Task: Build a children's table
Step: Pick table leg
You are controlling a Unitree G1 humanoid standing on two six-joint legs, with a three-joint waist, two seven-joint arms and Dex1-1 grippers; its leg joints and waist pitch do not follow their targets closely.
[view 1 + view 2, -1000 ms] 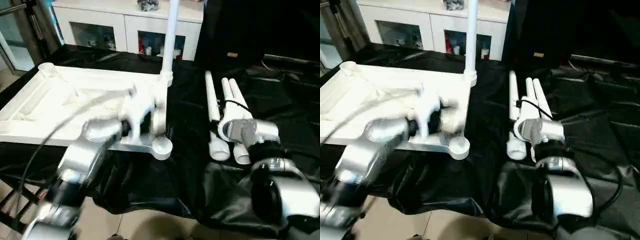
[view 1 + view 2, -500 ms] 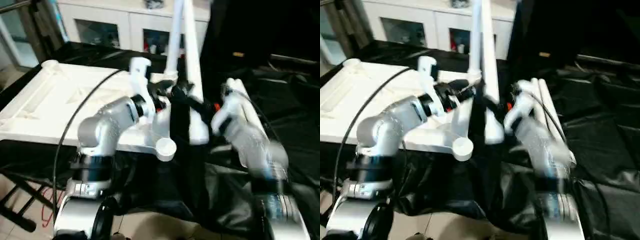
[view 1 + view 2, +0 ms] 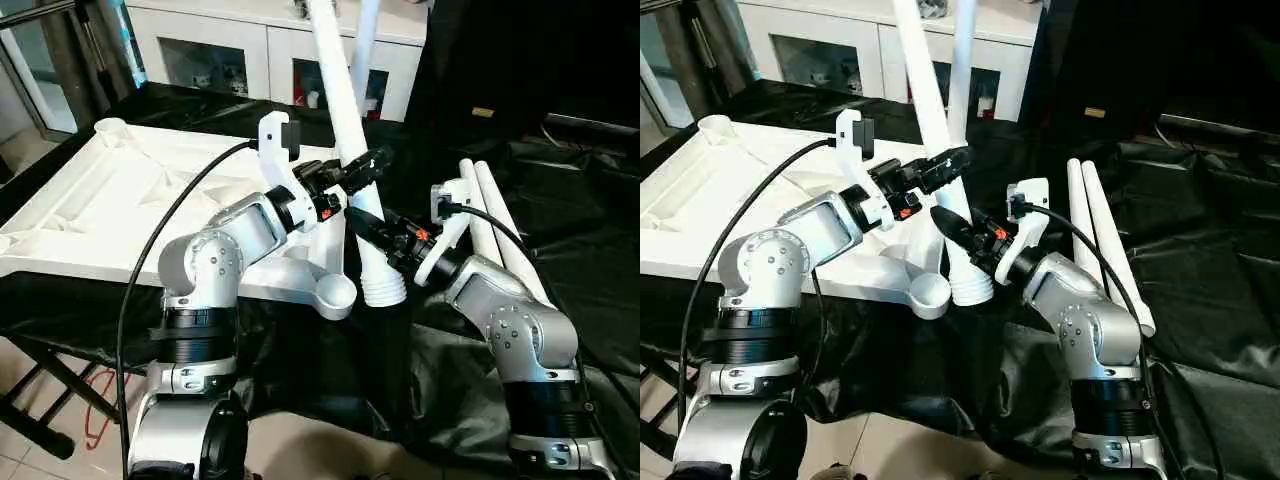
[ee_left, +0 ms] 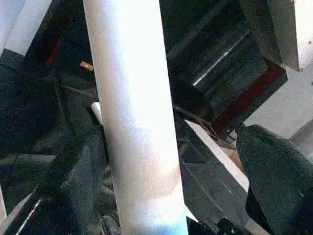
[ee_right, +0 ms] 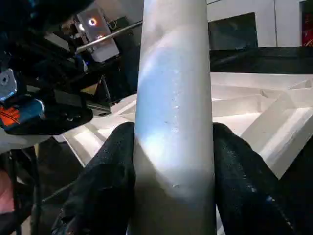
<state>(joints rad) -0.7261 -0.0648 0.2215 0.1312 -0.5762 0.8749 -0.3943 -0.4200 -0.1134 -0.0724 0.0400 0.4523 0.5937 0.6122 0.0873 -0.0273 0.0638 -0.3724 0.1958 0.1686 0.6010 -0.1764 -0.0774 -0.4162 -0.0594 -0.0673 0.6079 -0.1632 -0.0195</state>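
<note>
1. Tabletop (image 3: 120, 200): lying underside up on black sheet (image 3: 590, 260), one leg standing in its far corner socket (image 3: 365, 40).
2. Held leg (image 3: 345, 130): tilting, wide end (image 3: 383, 290) hanging just beside the near corner socket (image 3: 335, 293).
3. Right gripper (image 5: 171, 161): clamping the held leg low down.
4. Left gripper (image 4: 171, 176): standing wide around the held leg, higher up.
5. Two spare legs (image 3: 500, 230): lying on the sheet, right side.

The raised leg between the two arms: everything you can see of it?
The raised leg is a long white tube, plastic by its look, smooth, with a ribbed wide end lowest. It leans up and away, top out of frame. The right pincer is shut on it low down; the left pincer is open around it higher up. Its ribbed end hangs beside the tabletop's near corner socket.
</note>
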